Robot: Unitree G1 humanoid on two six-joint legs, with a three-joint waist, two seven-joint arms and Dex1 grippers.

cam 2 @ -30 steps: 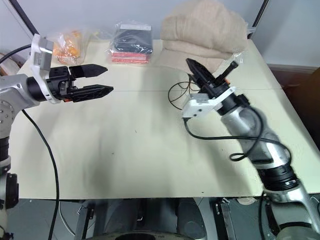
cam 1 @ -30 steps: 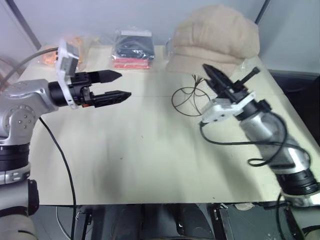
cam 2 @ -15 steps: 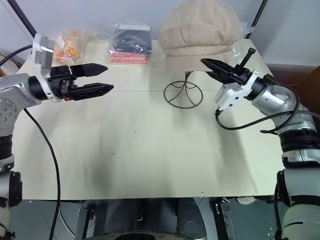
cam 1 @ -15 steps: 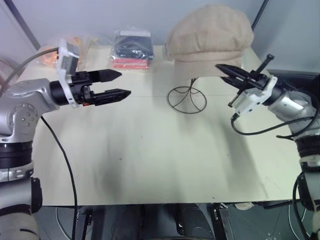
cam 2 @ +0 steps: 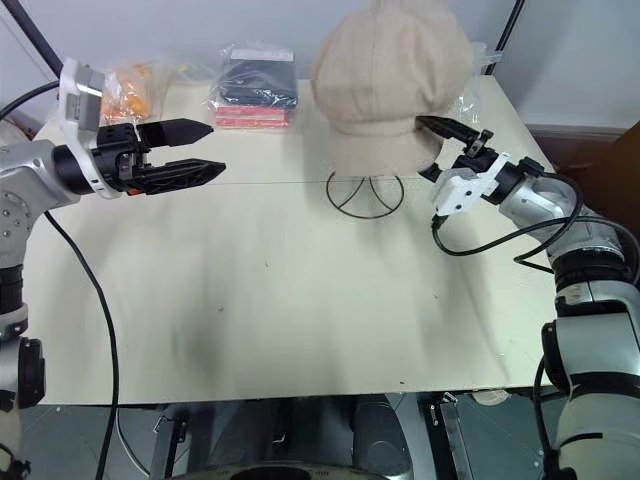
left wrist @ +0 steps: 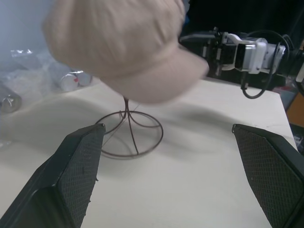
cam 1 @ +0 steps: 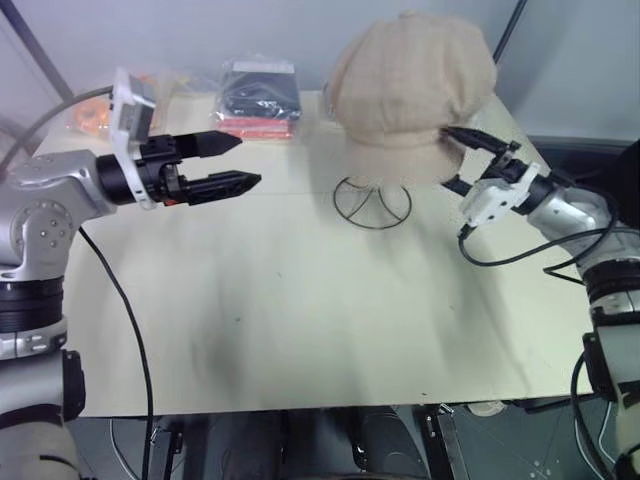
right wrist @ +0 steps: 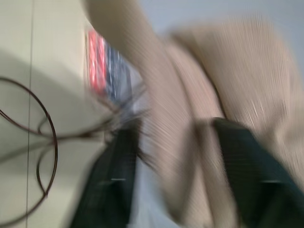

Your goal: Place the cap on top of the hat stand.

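On the far side of the table: a soft beige fabric cap with a puffy panelled crown (cam 1: 412, 85) sits over the head of the dark brown thin-wire hat stand (cam 1: 373, 201), hiding the stand's top; only the stem and round base ring show on the pale table (cam 1: 300, 300).
Right tool (cam 1: 462, 159): level with the cap's lower edge on its right side, fingers parted, one above and one below the rim. The blurred wrist view has fabric between the fingers; whether they grip it I cannot tell.
Left tool (cam 1: 232, 161): well to the left of the cap, fingers spread wide, holding nothing, pointing toward the stand.
Key relation: the cap lies just left of the right tool, the nearer arm by far.
Judgement: placing looks nearly done; the right tool needs to draw away rightward without dragging the rim.
Far-left clutter: a dark packet with red edge (cam 1: 260, 98).
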